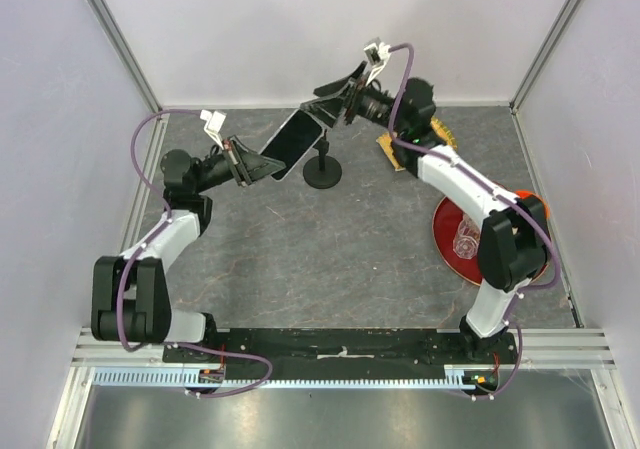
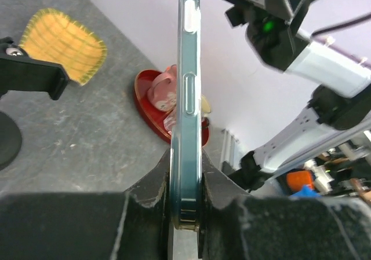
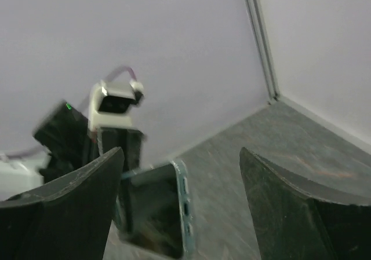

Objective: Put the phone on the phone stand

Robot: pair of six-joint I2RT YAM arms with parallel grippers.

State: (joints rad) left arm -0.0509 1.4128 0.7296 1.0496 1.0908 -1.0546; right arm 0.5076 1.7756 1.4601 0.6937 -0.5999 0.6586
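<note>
The phone [image 1: 293, 144], a thin dark slab in a teal case, hangs tilted in the air over the back of the table. My left gripper [image 1: 262, 167] is shut on its lower end. Seen edge-on in the left wrist view, the phone [image 2: 190, 98] is clamped between both fingers of the left gripper [image 2: 188, 158]. The black phone stand [image 1: 322, 172] stands just right of and below the phone, its cradle [image 2: 32, 79] apart from it. My right gripper [image 1: 320, 101] is open by the phone's upper end. In the right wrist view the phone's end lies between the open right gripper's fingers, untouched.
A red plate [image 1: 445, 231] holding a clear object sits at the right, beside the right arm. A yellow woven cloth [image 1: 392, 153] lies at the back right, partly behind that arm. White walls enclose the table on three sides.
</note>
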